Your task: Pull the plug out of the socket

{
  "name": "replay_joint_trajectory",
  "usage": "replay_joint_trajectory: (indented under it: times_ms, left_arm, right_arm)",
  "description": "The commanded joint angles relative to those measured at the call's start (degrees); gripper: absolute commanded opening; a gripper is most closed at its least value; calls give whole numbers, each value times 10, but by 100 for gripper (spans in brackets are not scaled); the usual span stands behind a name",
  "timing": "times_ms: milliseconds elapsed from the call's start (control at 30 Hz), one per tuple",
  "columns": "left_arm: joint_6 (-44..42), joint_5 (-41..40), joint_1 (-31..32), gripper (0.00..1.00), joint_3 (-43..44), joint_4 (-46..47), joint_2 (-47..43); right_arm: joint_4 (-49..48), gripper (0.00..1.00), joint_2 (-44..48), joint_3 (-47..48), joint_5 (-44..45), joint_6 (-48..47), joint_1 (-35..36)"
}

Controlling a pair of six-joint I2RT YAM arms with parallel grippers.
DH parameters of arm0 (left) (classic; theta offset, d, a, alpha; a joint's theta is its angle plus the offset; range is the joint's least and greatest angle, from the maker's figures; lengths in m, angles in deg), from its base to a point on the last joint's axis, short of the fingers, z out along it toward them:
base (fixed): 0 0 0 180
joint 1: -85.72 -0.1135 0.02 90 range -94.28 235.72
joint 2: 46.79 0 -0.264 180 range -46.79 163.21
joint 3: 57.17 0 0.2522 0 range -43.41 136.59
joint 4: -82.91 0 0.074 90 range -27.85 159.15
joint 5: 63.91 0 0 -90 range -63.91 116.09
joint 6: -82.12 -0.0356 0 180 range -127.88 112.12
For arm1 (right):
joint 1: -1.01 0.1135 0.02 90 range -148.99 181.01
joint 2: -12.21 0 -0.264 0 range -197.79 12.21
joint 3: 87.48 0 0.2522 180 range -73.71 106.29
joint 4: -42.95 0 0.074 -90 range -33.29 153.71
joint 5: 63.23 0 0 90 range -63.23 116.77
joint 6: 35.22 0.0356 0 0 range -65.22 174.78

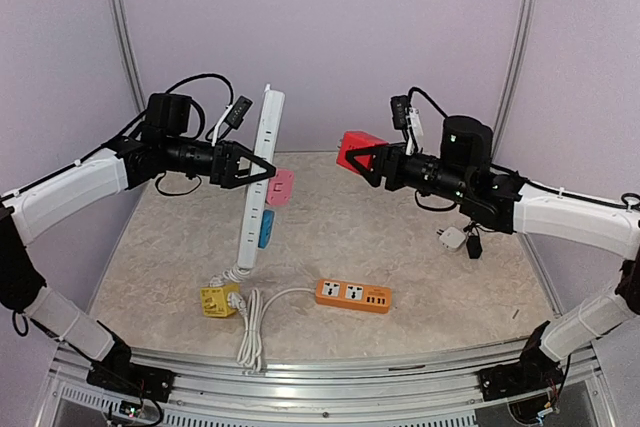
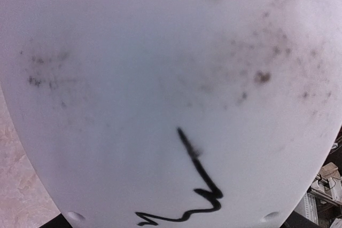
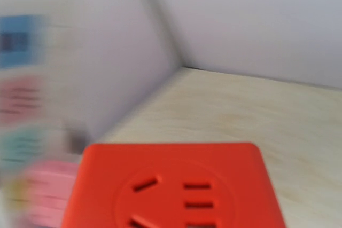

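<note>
The left tool (image 1: 262, 171) is clamping the long white plastic power strip (image 1: 268, 127) near its middle. It is holding the strip on end above the beige stone-patterned counter (image 1: 340, 237), long axis nearly upright, socket face turning right toward the right arm. The right tool (image 1: 368, 159) is gripping the red square plastic plug block (image 1: 355, 147), which is hanging well apart to the right of the strip, so it looks already off. Showing from above are one pink plug (image 1: 281, 187) and one blue plug (image 1: 265, 230) sitting in the strip; the right wrist view is too blurred to count more. Lying on the counter are one orange power strip (image 1: 353, 295), one yellow cube socket (image 1: 217, 300) and one small white adapter (image 1: 452, 238).
</note>
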Motion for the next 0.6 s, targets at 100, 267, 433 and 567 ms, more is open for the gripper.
replay_joint_trajectory:
  times_ms: [100,267,433,567]
  left_arm:
    - [6,-21,-6,4,-24,35,-26]
    - [5,-32,-9,4,-34,43,-22]
    - [5,-34,-9,4,-40,39,-17]
    - [6,-35,-8,4,-42,40,-22]
  right_arm:
    - [118,0,10,-60,193,-36,-56]
    - [56,1,15,-141,257,-44,-80]
    - [22,1,-28,-163,243,-36,-112]
    - [3,1,-68,-169,237,-44,-133]
